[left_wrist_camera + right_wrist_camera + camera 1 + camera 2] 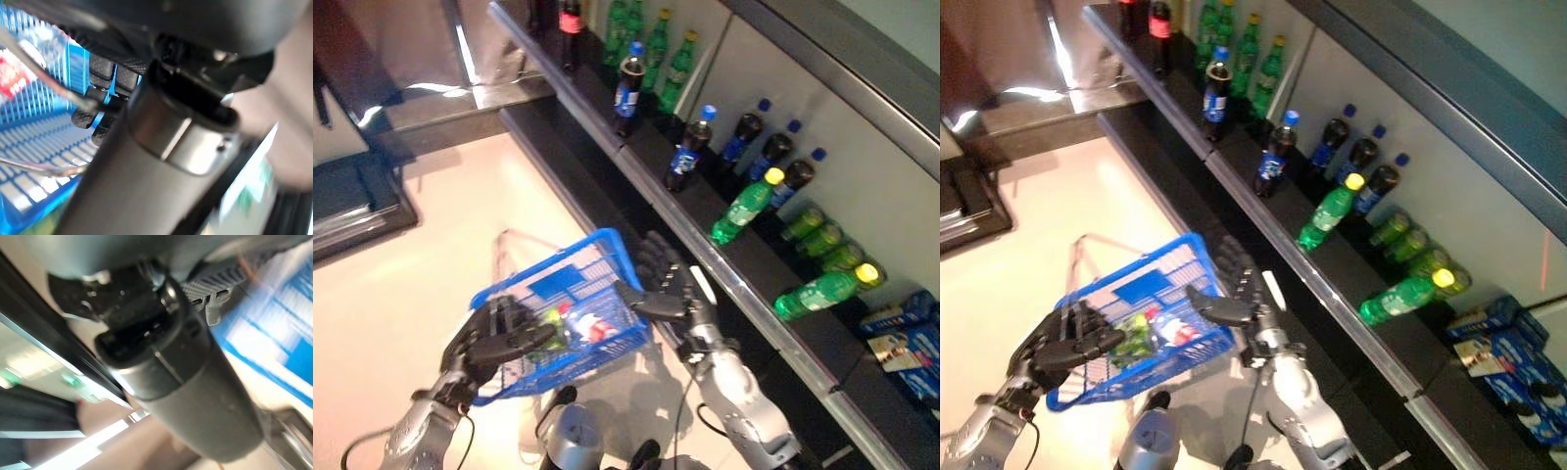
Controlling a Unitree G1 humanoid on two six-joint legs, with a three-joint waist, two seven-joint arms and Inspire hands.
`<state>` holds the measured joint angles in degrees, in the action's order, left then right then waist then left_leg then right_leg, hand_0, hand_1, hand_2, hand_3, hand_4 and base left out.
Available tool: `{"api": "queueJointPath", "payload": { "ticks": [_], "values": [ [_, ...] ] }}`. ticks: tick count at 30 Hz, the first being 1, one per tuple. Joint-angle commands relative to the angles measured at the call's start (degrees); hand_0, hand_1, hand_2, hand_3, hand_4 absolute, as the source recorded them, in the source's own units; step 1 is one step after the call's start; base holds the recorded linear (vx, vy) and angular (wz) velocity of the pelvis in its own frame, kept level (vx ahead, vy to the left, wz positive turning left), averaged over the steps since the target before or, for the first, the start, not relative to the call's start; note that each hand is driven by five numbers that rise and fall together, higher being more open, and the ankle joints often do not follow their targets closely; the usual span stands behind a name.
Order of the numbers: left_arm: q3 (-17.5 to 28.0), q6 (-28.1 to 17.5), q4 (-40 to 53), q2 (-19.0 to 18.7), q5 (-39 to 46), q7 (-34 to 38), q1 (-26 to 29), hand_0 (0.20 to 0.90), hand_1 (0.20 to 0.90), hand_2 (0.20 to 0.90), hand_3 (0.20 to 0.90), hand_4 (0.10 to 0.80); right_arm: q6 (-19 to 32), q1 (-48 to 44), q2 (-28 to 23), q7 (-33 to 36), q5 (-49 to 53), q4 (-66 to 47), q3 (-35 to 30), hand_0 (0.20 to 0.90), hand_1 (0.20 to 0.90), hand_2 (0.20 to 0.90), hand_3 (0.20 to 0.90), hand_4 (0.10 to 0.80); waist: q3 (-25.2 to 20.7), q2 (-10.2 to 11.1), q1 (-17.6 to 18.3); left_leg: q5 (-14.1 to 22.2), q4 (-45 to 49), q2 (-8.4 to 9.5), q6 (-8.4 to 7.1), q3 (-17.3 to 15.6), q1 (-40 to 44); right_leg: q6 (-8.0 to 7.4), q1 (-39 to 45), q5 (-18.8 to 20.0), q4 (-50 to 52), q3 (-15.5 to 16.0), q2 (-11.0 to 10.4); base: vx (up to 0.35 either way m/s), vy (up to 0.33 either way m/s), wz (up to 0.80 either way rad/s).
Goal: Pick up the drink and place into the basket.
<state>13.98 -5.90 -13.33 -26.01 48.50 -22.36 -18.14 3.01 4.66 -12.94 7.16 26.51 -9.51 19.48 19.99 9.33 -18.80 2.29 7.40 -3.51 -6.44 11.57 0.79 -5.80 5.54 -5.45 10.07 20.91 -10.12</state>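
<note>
My left hand (499, 338) holds a blue wire basket (553, 284) low in front of me, its fingers (100, 105) curled round the metal handle (44, 73). In the basket lie a green bottle (551, 325) and a drink with a red and white label (594, 328). My right hand (671, 284) is open at the basket's right rim, fingers straight, thumb pointing toward the basket, nothing in it. The basket (274, 328) also shows as a blue blur past that hand in the right wrist view.
A long dark shelf (734, 284) runs along my right. On it stand dark cola bottles (685, 152) with blue caps and green bottles (744, 206) with yellow caps. Blue boxes (901, 338) sit further right.
</note>
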Motion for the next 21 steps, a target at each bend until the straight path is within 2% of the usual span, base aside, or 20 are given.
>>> {"api": "queueJointPath", "payload": {
  "ticks": [1,5,6,7,8,9,11,13,14,17,19,20,21],
  "values": [
    [11.5,-21.5,7.2,-2.2,7.9,-3.9,4.5,0.300,0.300,0.300,0.200,0.100,7.9,2.2,-6.5,-10.6,7.9,-0.9,-1.5,0.900,0.900,0.900,0.900,0.800,-10.2,-4.3,1.4,-5.0,-1.3,0.92,1.32,-3.9,-2.3,0.81,5.2,0.1,-2.1,1.5,2.0,0.035,0.092,-0.19],
    [10.0,-23.1,1.9,0.2,8.0,-3.1,3.2,0.300,0.300,0.300,0.200,0.100,7.3,4.1,-6.3,-18.3,14.6,0.5,-2.3,0.900,0.900,0.900,0.900,0.800,-11.0,-4.8,2.8,-4.5,-1.5,0.84,1.58,-5.6,-1.4,0.26,5.3,1.2,-4.0,-0.1,1.4,0.022,0.129,-0.20],
    [9.3,-24.1,-0.1,1.6,8.0,-2.0,2.6,0.300,0.300,0.300,0.200,0.100,5.8,5.2,-6.5,-23.3,16.7,1.1,-2.8,0.900,0.900,0.900,0.900,0.800,-11.4,-5.1,3.8,-3.9,-1.2,0.92,1.85,-6.8,-1.2,-0.20,5.1,1.9,-5.0,-1.2,0.9,-0.008,0.131,-0.26],
    [9.2,-24.4,-0.3,1.8,7.9,-1.9,2.5,0.300,0.300,0.300,0.200,0.100,5.7,5.3,-6.6,-24.0,16.9,1.2,-2.8,0.900,0.900,0.900,0.900,0.800,-11.4,-5.2,3.8,-3.8,-1.1,0.93,1.89,-7.1,-1.2,-0.28,5.1,2.0,-5.1,-1.4,0.8,-0.014,0.185,-0.30],
    [8.5,-24.5,-0.8,2.7,7.9,-0.7,2.1,0.300,0.300,0.300,0.200,0.100,4.4,5.9,-6.6,-27.7,19.6,1.5,-2.8,0.900,0.900,0.900,0.900,0.800,-11.6,-5.3,4.3,-3.3,-0.6,1.09,2.10,-7.9,-1.2,-0.76,4.9,2.5,-5.9,-2.1,0.2,-0.005,0.187,-0.28],
    [7.9,-24.8,-2.0,3.6,7.7,0.3,1.5,0.300,0.300,0.300,0.200,0.100,2.3,6.6,-6.0,-33.5,23.1,2.3,-2.9,0.900,0.900,0.900,0.900,0.800,-11.8,-5.4,4.8,-2.4,0.1,1.36,2.46,-9.0,-1.1,-1.58,4.8,3.3,-6.8,-3.1,-0.6,-0.002,0.192,-0.24],
    [7.3,-25.0,-2.7,4.1,6.9,1.5,1.3,0.300,0.300,0.300,0.200,0.100,0.8,6.8,-5.5,-37.0,25.4,3.1,-2.9,0.900,0.900,0.900,0.900,0.800,-12.0,-5.4,5.2,-1.7,0.7,1.65,2.86,-10.1,-1.0,-2.31,4.7,3.9,-7.4,-3.9,-1.3,0.011,0.184,-0.33],
    [5.4,-25.3,-4.4,5.0,5.8,3.8,1.3,0.300,0.300,0.300,0.200,0.100,-1.1,7.1,-4.5,-39.6,27.2,4.4,-2.9,0.900,0.900,0.900,0.900,0.800,-12.3,-5.4,5.8,-0.1,1.8,2.50,4.16,-12.1,-1.1,-4.17,4.4,5.1,-8.3,-5.0,-3.1,0.010,0.251,-0.32],
    [4.9,-25.5,-4.7,5.2,5.2,4.6,1.3,0.300,0.300,0.300,0.200,0.100,-1.4,7.2,-4.2,-39.6,27.2,4.8,-2.9,0.900,0.900,0.900,0.900,0.800,-12.4,-5.4,5.9,0.2,2.0,2.66,4.49,-12.6,-1.2,-4.62,4.2,5.3,-8.3,-5.2,-3.5,-0.019,0.249,-0.38],
    [3.2,-26.5,-6.1,5.5,6.7,9.7,2.5,0.300,0.300,0.300,0.200,0.100,-1.2,8.6,-2.9,-41.0,23.3,9.7,-3.7,0.900,0.900,0.900,0.900,0.800,-12.2,-5.1,7.4,1.1,1.2,3.91,6.30,-14.7,-1.3,-6.08,1.2,10.9,-8.2,-5.7,-6.8,-0.089,0.208,-0.38],
    [3.6,-26.7,-6.5,6.5,13.5,10.2,3.4,0.300,0.300,0.300,0.200,0.100,-0.4,9.0,-2.4,-41.1,21.0,13.5,-3.7,0.900,0.900,0.900,0.900,0.800,-12.1,-5.0,7.9,0.6,0.1,3.92,6.90,-15.9,-1.5,-5.94,-0.6,11.1,-5.6,-5.6,-6.2,-0.156,0.123,-0.29],
    [3.7,-27.2,-7.7,7.5,14.1,11.7,4.5,0.300,0.300,0.300,0.200,0.100,-0.3,9.1,-1.8,-39.4,20.1,15.8,-4.0,0.900,0.900,0.900,0.900,0.800,-12.0,-5.0,8.7,0.3,-0.6,4.41,7.69,-15.4,-1.7,-5.54,-1.7,9.4,-2.6,-7.0,-4.1,-0.144,0.123,-0.32],
    [3.3,-27.3,-9.5,7.9,14.1,12.3,5.8,0.300,0.300,0.300,0.200,0.100,0.0,9.6,-1.3,-37.9,19.4,17.6,-4.4,0.900,0.900,0.900,0.900,0.800,-12.2,-4.8,9.7,-0.4,-1.9,5.19,8.37,-14.1,-2.1,-4.88,-2.5,7.3,-0.6,-8.8,-1.0,-0.103,0.112,-0.24]
  ]
}}
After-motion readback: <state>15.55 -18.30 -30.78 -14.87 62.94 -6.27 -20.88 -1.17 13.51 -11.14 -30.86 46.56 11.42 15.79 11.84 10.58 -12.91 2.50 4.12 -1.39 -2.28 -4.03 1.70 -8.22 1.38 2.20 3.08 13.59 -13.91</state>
